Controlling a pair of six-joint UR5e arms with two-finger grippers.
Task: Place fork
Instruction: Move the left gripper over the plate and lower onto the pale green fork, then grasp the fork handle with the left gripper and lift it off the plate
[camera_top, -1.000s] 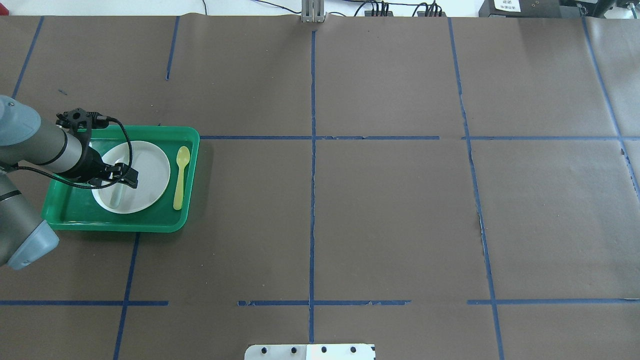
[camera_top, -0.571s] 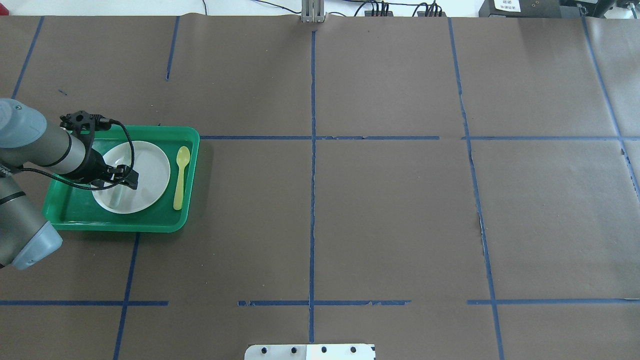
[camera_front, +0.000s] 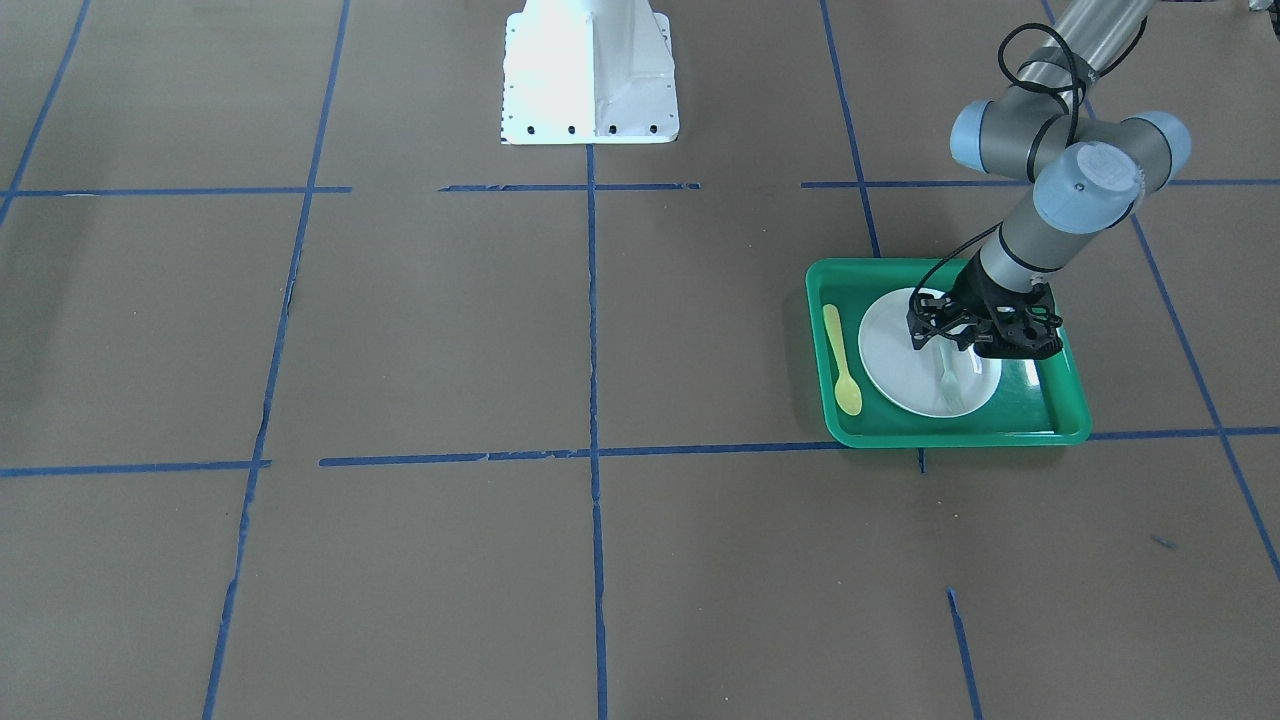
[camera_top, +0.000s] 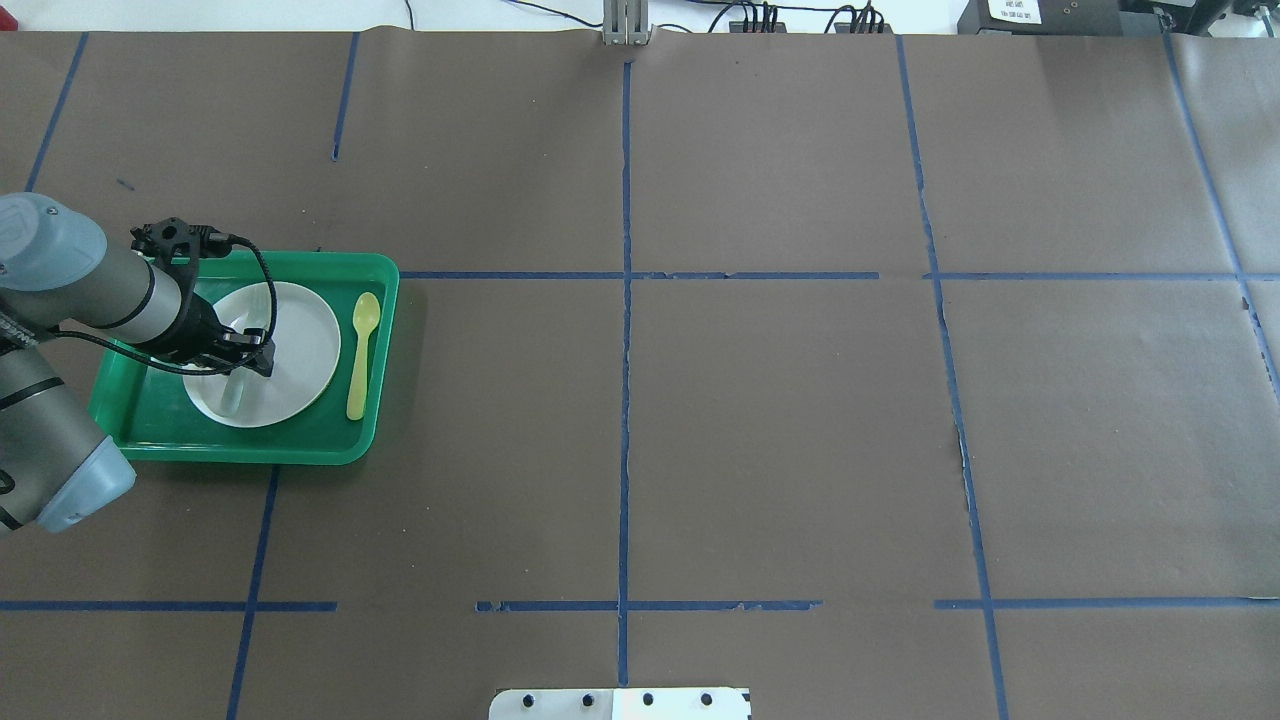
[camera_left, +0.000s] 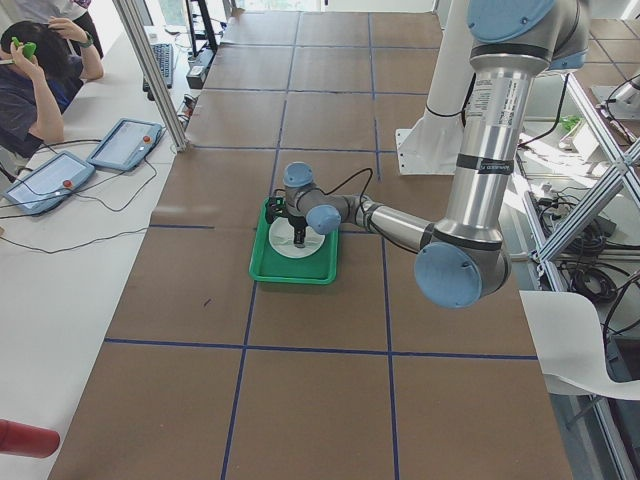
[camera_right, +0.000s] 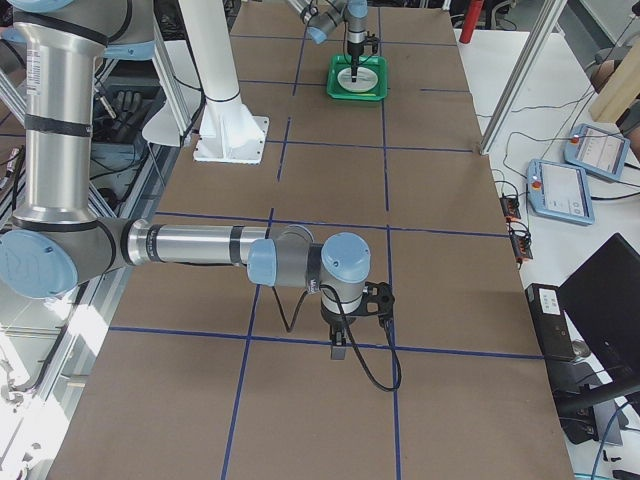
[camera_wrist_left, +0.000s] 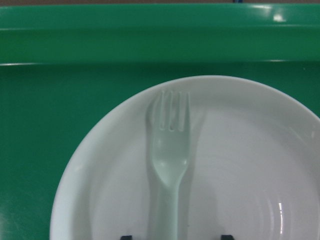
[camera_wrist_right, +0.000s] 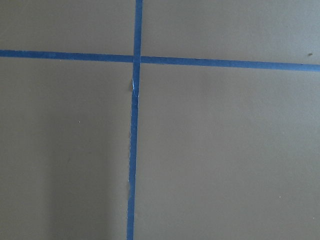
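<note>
The pale whitish fork (camera_wrist_left: 170, 160) lies flat on the white plate (camera_wrist_left: 250, 165) in the green tray (camera_wrist_left: 50, 125), tines toward the tray's far wall. In the overhead view the fork (camera_top: 232, 392) shows on the plate's left part (camera_top: 305, 345). My left gripper (camera_top: 255, 358) hangs just above the fork's handle, open, with a fingertip (camera_wrist_left: 126, 236) on each side and the handle between them. It also shows in the front-facing view (camera_front: 948, 345) above the fork (camera_front: 947, 385). My right gripper (camera_right: 338, 350) points down at bare table far off; I cannot tell whether it is open or shut.
A yellow plastic spoon (camera_top: 360, 355) lies in the tray (camera_top: 385, 300) beside the plate, on the side toward the table's middle. The tray sits at the table's left end. Brown paper with blue tape lines (camera_top: 625, 400) covers the table.
My left wrist has shifted slightly toward the table's middle and the gripper has settled closer over the fork's handle. The fork, plate and spoon have not moved.
</note>
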